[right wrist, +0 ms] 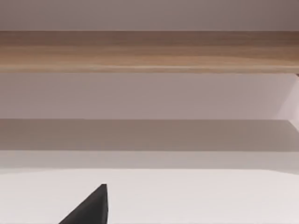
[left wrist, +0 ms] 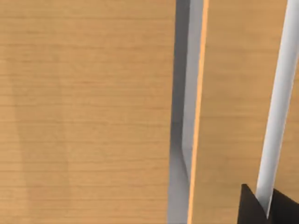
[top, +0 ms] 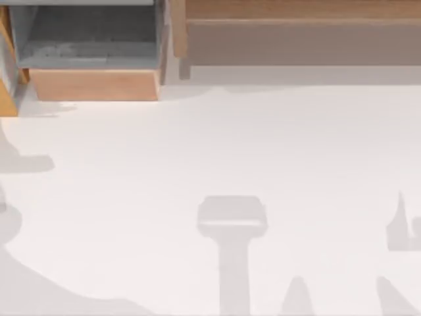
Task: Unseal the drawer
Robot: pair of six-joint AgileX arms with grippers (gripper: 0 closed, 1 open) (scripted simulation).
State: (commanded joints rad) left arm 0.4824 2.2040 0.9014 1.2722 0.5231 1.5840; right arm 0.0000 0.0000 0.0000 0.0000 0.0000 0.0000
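Drawer (top: 94, 84) at desk (top: 210, 164) far-left corner, already slid out, grey floor exposed. Left fingers (left wrist: 261, 207) close against wood, grip state unclear (right likewise). Pull straight along slide; avoid twisting front panel.

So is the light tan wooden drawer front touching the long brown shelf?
Apart. The top view shows pale table between the drawer front and the shelf.

Overhead view; wrist cameras near wood.
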